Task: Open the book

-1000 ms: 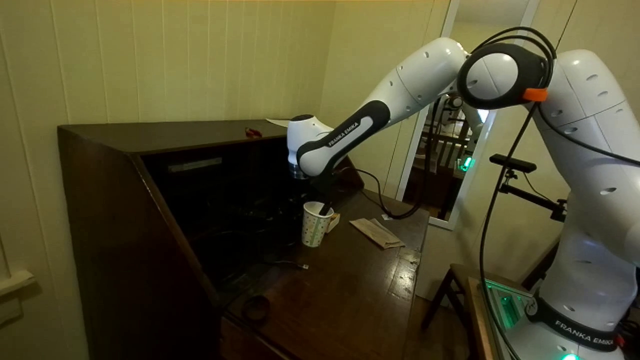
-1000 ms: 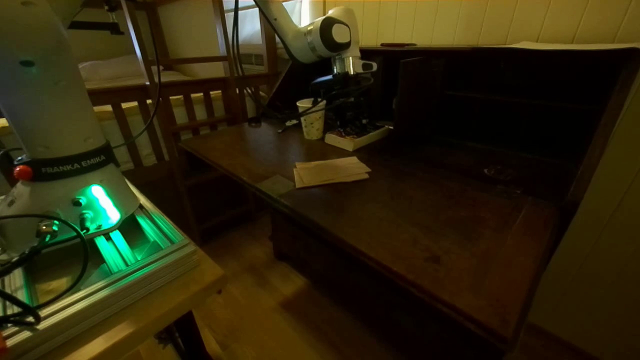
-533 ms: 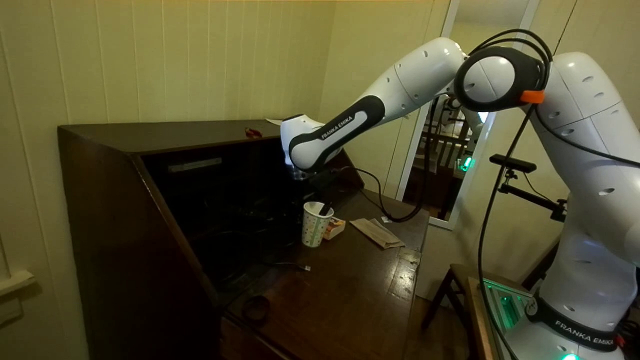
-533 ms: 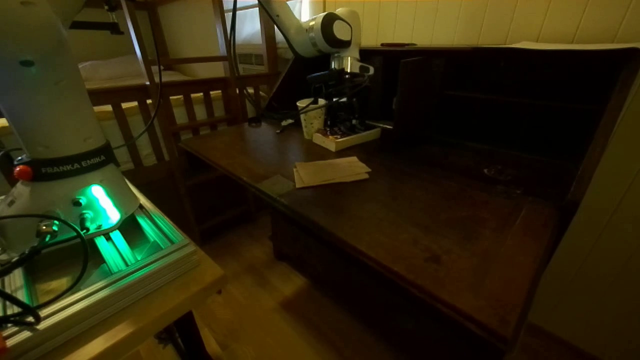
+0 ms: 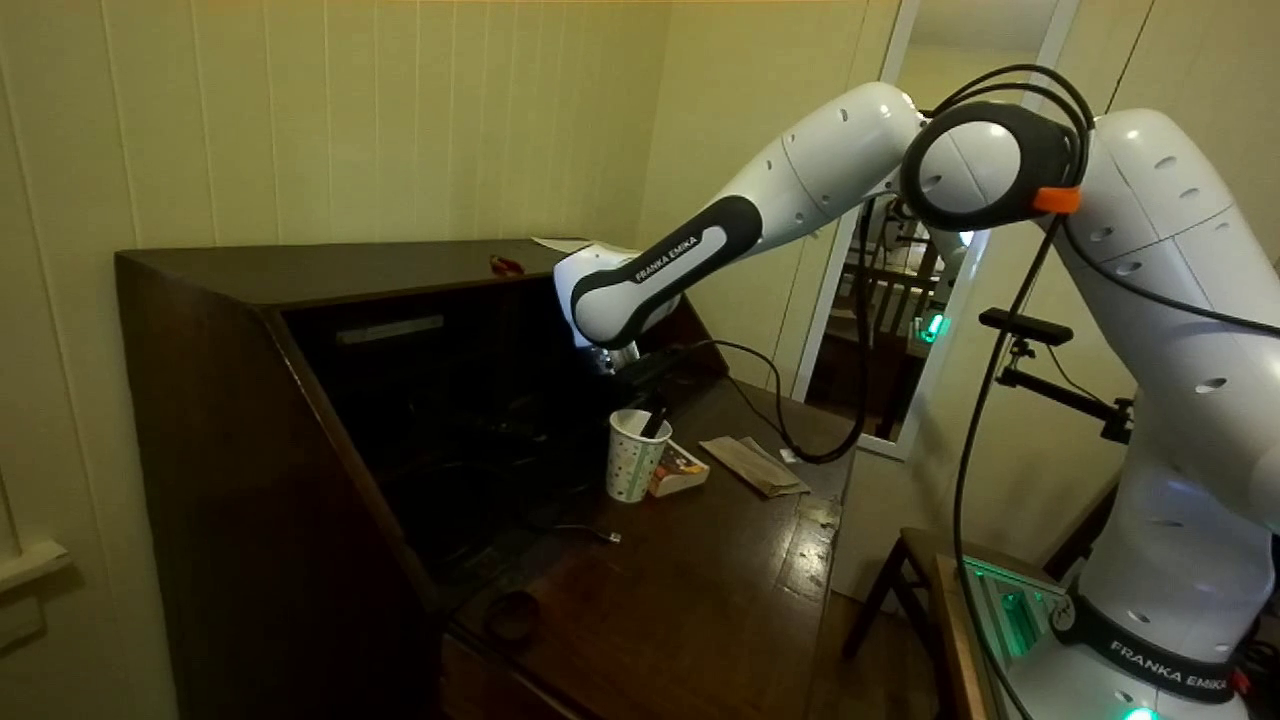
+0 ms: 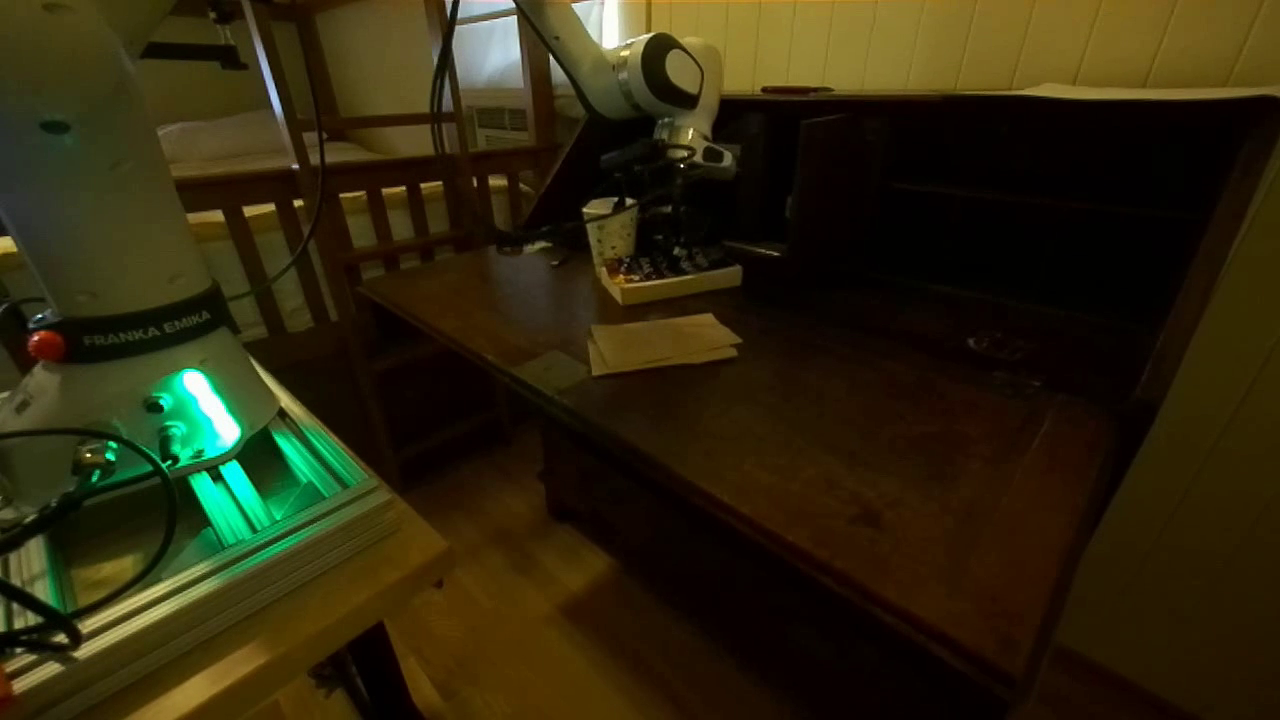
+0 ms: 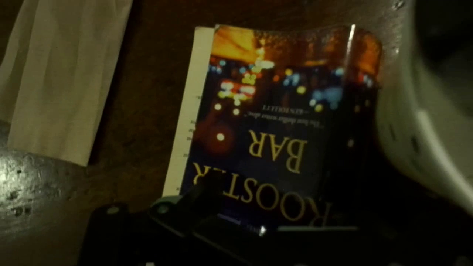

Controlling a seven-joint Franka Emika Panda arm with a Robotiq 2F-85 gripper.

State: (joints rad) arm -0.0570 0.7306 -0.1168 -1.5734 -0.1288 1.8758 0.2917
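Dark wood desk (image 6: 830,430) w/ a deep, shadowed cubby at the back; a white robot arm (image 5: 820,160) reaches over it. The book (image 7: 281,92) lies flat on the desktop, front cover up, title words "ROOSTER BAR" upside down in the wrist view. A cup (image 5: 632,460) stands just beside it & hides part of it in an exterior view; can't tell if they touch. On the book's other side, apart from it, lies folded brown paper (image 7: 70,74). Black cables (image 5: 864,350) loop down from the arm nr the paper. The gripper (image 7: 255,227) is over one end of the book & hides that end of the cover in the wrist view; v. dark there, so can't tell if its fingers are apart, together or clamped on anything.

Book is a glossy paperback: blurry city-light colours, gold letters, cover edge a bit wavy, narrow strip of cream printed page showing along one long side. Cup is white, tapered, dotted, w/ a green stripe & a dark object (image 5: 654,424) in its mouth. Brown paper is matte & creased. Desktop is worn, shiny in patches.

Count: 1 book, 1 cup, 2 overlapping pcs of brown paper, 1 cable plug (image 5: 610,537) & 1 dark ring (image 5: 511,616) on the desktop. Up on the desk's top: 1 small red item (image 5: 506,266), 1 white sheet (image 6: 1130,90). Bkgd: 1 tall mirror (image 5: 975,45), 1 slatted wood bed frame (image 6: 360,175).
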